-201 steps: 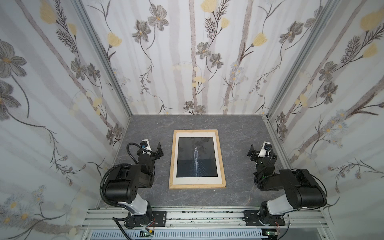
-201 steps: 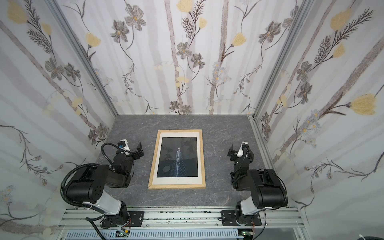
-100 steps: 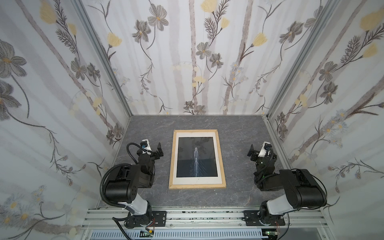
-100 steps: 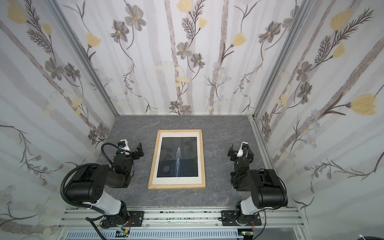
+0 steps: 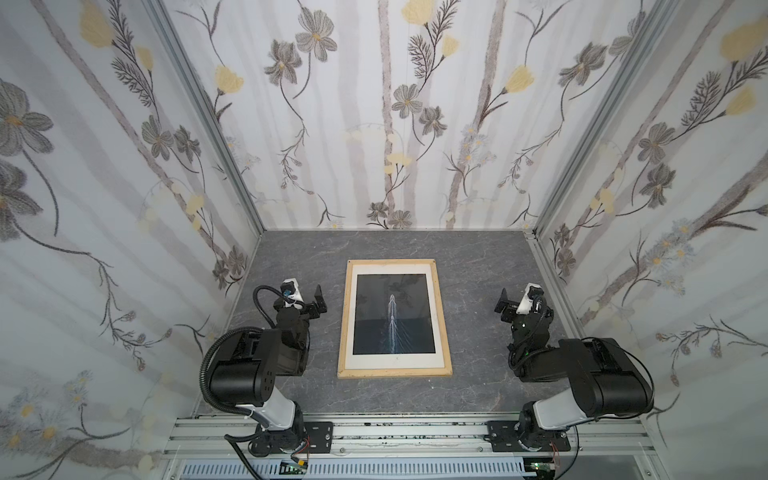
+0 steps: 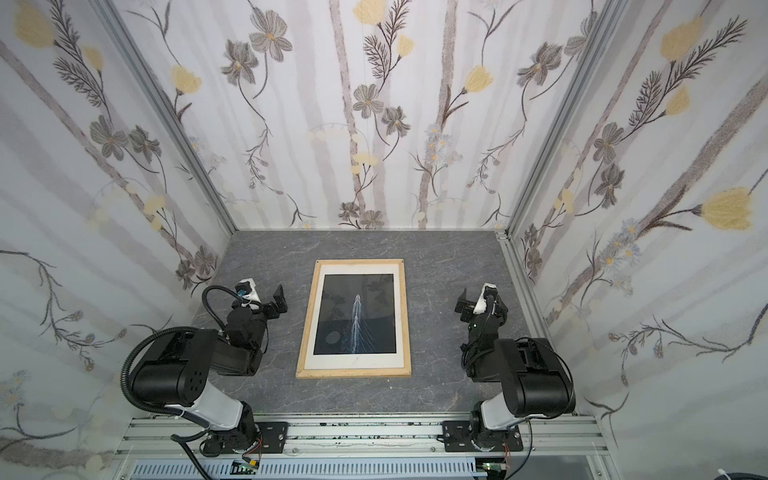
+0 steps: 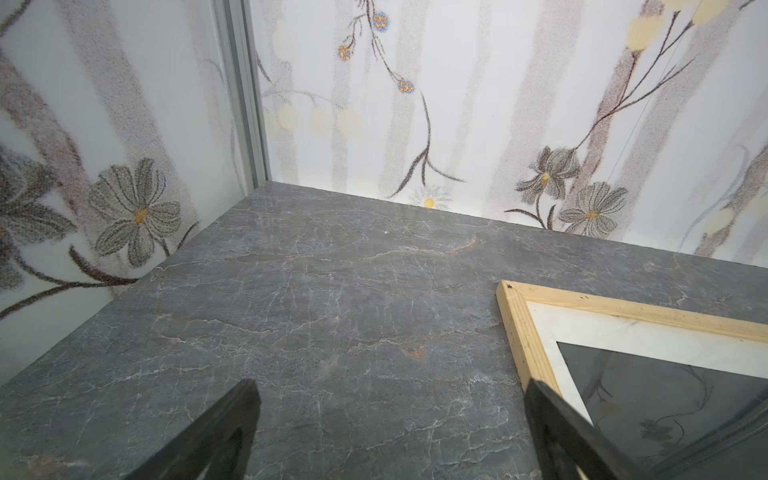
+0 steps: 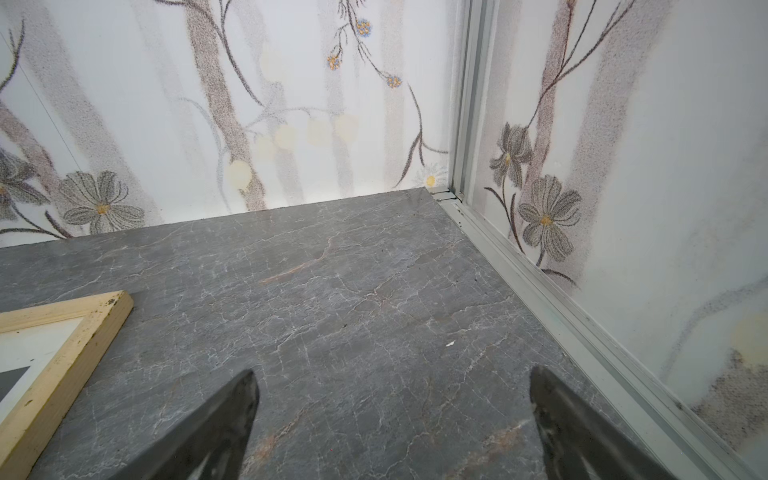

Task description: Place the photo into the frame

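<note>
Lying flat mid-way on the grey, veined stone-look tabletop (image 5: 469,266), one rectangular frame (image 5: 394,371) of pale bare-wood strips encloses one white mat (image 5: 392,360) and one glossy dark photo (image 5: 374,316) with a white wake streak. Flanking it, well apart, the left gripper (image 7: 392,388) and right gripper (image 8: 392,374) gape wide, empty.

Both top views look steeply down from high over the near edge onto the whole worktop (image 5: 478,270). Each wrist camera sits low, facing the back wall (image 7: 457,104) and catching one corner of the frame (image 7: 521,332).
</note>
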